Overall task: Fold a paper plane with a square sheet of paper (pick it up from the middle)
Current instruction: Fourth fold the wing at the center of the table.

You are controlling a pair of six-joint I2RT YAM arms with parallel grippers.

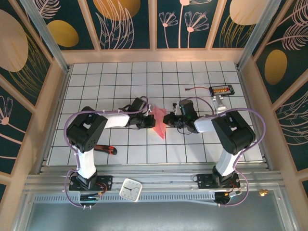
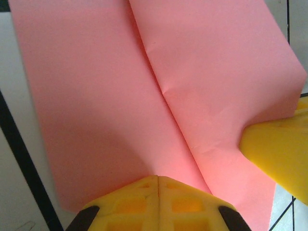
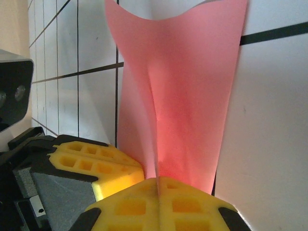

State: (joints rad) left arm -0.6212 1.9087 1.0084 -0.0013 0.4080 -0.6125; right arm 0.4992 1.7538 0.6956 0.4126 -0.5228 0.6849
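Observation:
The salmon-pink sheet of paper [image 1: 159, 123] is folded into a narrow, pointed paper plane shape and stands between both grippers at the table's middle. In the left wrist view its two flaps [image 2: 144, 86] meet along a centre crease. My right gripper [image 3: 158, 179] is shut on the paper's fold [image 3: 178, 106], which runs into the seam between its fingers. My left gripper [image 2: 158, 177] is shut, its tips against the paper's near edge; I see no paper in its seam. The right fingers [image 2: 279, 154] press the paper's right side. In the top view the left gripper [image 1: 152, 121] faces the right gripper [image 1: 168, 120].
A red-handled black tool [image 1: 107, 148] lies by the left arm. A white square clock [image 1: 130, 189] sits on the front rail. A small black device with a red wire [image 1: 221, 90] and a white object [image 1: 220, 102] lie at the back right.

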